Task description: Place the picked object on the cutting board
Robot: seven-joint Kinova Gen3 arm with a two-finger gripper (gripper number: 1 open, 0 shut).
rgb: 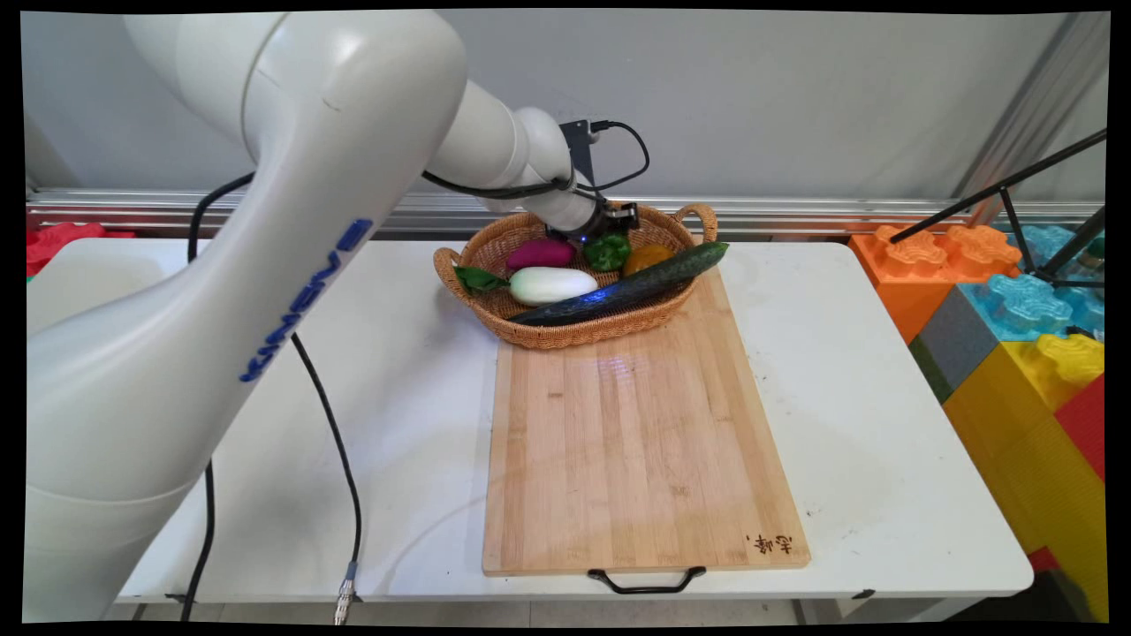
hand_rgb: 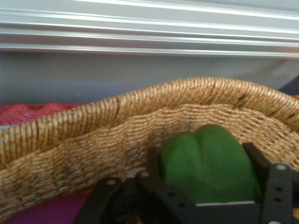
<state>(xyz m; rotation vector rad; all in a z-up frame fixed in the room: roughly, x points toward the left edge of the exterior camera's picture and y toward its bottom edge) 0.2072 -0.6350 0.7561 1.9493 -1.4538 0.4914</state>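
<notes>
Tan woven basket (rgb: 565,336) holds a green pepper (hand_rgb: 208,163), purple eggplant (rgb: 540,254), white eggplant (rgb: 554,284), orange pepper (rgb: 648,257), dark green cucumber (rgb: 632,287); pale wood board (rgb: 636,450), white surface (rgb: 424,397).

The cutting board (rgb: 641,450) bears small dark burnt-in characters at its near right corner. They are too small to read. No other lettering shows on the table's things.

Basket (rgb: 530,336) of vegetables at the board's (rgb: 636,459) far end, on the table (rgb: 884,424).

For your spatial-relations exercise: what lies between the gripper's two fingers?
The green pepper sits between the gripper fingers, inside the wicker basket; the hand view shows it.
</notes>
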